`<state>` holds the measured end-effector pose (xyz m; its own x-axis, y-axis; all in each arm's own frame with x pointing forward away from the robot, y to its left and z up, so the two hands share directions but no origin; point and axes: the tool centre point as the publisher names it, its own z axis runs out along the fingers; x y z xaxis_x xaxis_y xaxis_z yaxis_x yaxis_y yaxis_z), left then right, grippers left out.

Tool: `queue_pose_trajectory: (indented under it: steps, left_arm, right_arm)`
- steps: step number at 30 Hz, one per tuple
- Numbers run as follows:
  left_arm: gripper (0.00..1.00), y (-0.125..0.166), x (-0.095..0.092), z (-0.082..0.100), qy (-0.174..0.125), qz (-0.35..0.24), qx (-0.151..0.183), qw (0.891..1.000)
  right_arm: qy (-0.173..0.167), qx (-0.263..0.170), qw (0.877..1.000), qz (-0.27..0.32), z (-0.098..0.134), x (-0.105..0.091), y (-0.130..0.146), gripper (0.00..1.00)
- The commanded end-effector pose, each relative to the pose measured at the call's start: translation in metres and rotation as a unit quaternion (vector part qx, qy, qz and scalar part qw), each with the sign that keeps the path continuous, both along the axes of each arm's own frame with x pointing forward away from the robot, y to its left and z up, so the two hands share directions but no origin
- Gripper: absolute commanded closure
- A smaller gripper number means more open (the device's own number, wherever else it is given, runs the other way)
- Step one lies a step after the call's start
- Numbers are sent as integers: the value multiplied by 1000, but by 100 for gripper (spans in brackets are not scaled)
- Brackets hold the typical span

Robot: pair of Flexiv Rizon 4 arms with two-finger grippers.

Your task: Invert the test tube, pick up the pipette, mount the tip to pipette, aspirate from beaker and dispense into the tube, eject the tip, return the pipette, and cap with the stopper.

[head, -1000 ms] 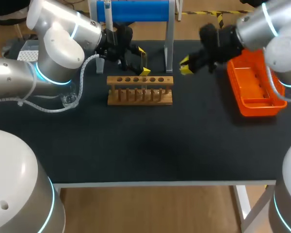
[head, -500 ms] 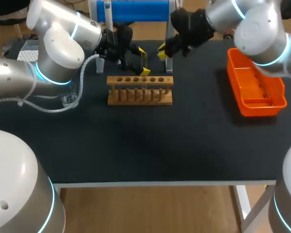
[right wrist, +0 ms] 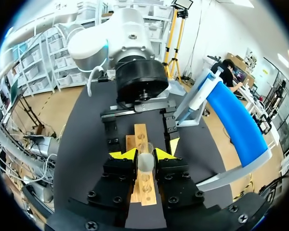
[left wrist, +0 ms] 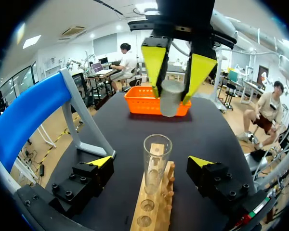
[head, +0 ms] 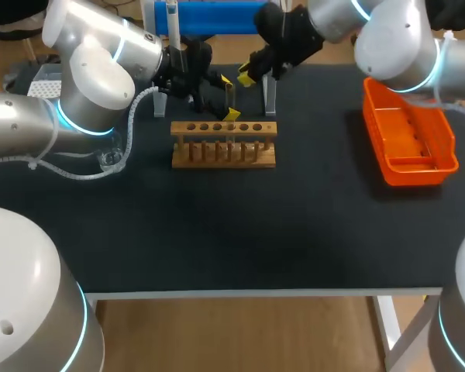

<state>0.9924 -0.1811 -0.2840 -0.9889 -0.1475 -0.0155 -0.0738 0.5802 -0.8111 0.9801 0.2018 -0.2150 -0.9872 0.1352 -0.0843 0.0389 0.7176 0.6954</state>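
Step in hand: by my reading, the last one, capping the tube; the stopper is not yet on it.
Test tube (left wrist: pixel 157 161): upright, mouth up, in the wooden rack (head: pixel 223 144) near the bench's far edge.
Stopper (left wrist: pixel 170 98): a grey plug, held in the air above and beyond the tube's mouth, apart from the glass.
Right gripper (right wrist: pixel 145 155): closed on the stopper, one yellow tip pressing each side of it, with the tube's rim showing just below.
Left gripper (left wrist: pixel 151 162): wide open, a finger on either side of the tube and neither touching it.
Doing it well: centre the stopper over the rim before lowering it. Come straight down along the tube's axis. Closing the left fingers lightly on the glass would probably stop it tipping in its hole. Press gently and let go only once the plug is seated.
Risk: an off-centre push could catch the rim and tilt the tube or the rack.
Writing: no label or print is readable on the tube, stopper or rack.
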Motion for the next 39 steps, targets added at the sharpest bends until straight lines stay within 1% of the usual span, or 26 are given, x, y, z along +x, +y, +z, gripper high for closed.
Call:
queue_pose_trajectory:
  steps: [1, 21, 31, 39]
  left_arm:
    - [0, 0, 0, 0, 0, 1, 1, 1000]
    - [0, 0, 0, 0, 0, 1, 1, 1000]
    - [0, 0, 0, 0, 0, 1, 1, 1000]
    - [0, 0, 0, 0, 0, 1, 1, 1000]
  right_arm:
    - [1, -2, 1000, -3, 1, 5, 4, 100]
    - [7, 6, 1000, -9, -6, 6, 10, 100]
    - [15, 5, 1000, -13, -18, 4, 8, 100]
    - [17, 7, 1000, -15, -19, 3, 8, 100]
